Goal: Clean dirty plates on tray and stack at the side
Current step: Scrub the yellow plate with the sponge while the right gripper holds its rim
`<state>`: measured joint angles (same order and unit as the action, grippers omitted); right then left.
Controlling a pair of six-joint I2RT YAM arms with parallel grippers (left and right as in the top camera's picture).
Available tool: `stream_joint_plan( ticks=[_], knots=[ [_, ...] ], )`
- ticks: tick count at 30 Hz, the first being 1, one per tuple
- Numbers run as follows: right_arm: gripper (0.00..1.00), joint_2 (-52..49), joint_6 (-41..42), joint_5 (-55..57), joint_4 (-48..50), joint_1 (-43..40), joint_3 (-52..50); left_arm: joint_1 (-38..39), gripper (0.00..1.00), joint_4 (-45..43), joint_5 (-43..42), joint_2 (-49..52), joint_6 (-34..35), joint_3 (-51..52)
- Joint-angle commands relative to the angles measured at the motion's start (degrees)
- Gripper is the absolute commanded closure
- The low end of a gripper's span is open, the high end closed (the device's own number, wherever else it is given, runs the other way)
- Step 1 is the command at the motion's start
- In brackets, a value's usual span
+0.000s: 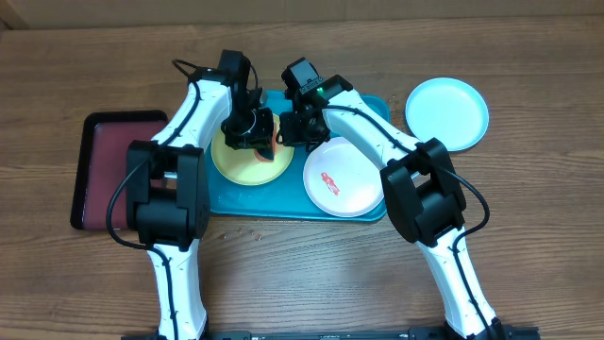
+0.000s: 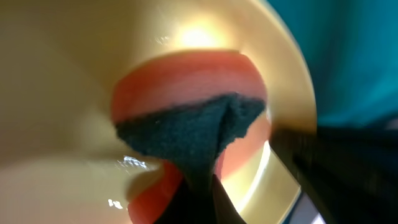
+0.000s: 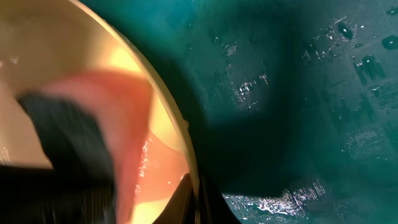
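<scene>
Left gripper (image 1: 255, 132) is clamped on a sponge (image 1: 271, 144) pressed onto the yellow plate (image 1: 236, 168), left-centre on the tray (image 1: 283, 205). Right gripper (image 1: 296, 129) sits at the plate's rim; whether it pinches I cannot tell. Best scrub with firm small circles while that rim is steadied.

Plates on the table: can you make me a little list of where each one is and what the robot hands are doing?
yellow plate: on the blue tray, sponge on it
white plate: on the blue tray beside the yellow plate, red smear on it
light blue plate: off the blue tray, on the table, no smear seen
left gripper: holds the sponge on the yellow plate
right gripper: at the yellow plate's rim, grip unclear
dark red tray: beside the blue tray, nothing on it
</scene>
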<state>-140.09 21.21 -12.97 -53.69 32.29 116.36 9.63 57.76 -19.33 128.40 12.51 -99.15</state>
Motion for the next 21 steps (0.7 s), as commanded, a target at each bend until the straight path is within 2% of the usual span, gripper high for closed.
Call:
stream_joint_plan(
  ticks=[1, 5, 11, 13, 15, 18, 21],
  knots=[
    [0.96, -2.1, 0.0, 3.9, -0.5, -0.1, -0.9, 0.3, 0.96, 3.8, -0.7, 1.6, -5.5, -0.3],
    [0.96, -2.1, 0.0, 3.9, -0.5, -0.1, -0.9, -0.5, 0.96, 7.8, 14.3, 1.6, -4.0, -0.3],
    [0.96, -2.1, 0.0, 3.9, -0.5, -0.1, -0.9, -1.9, 0.96, 8.6, 34.4, 1.6, 4.3, -0.9],
    [0.96, -2.1, 0.0, 3.9, -0.5, -0.1, -0.9, -2.1, 0.96, 8.0, 38.4, 1.6, 6.9, -1.6],
    [0.96, -2.1, 0.0, 3.9, -0.5, -0.1, -0.9, -2.1, 0.96, 7.7, 39.2, 1.6, 8.5, -3.0],
    [0.96, -2.1, 0.0, 3.9, -0.5, -0.1, -0.9, -2.0, 0.96, 6.1, 36.1, 1.6, 9.2, -5.3],
    [0.96, -2.1, 0.0, 3.9, -0.4, -0.1, -0.9, -2.0, 0.96, 2.9, 26.5, 1.6, 9.1, -5.5]
  ],
)
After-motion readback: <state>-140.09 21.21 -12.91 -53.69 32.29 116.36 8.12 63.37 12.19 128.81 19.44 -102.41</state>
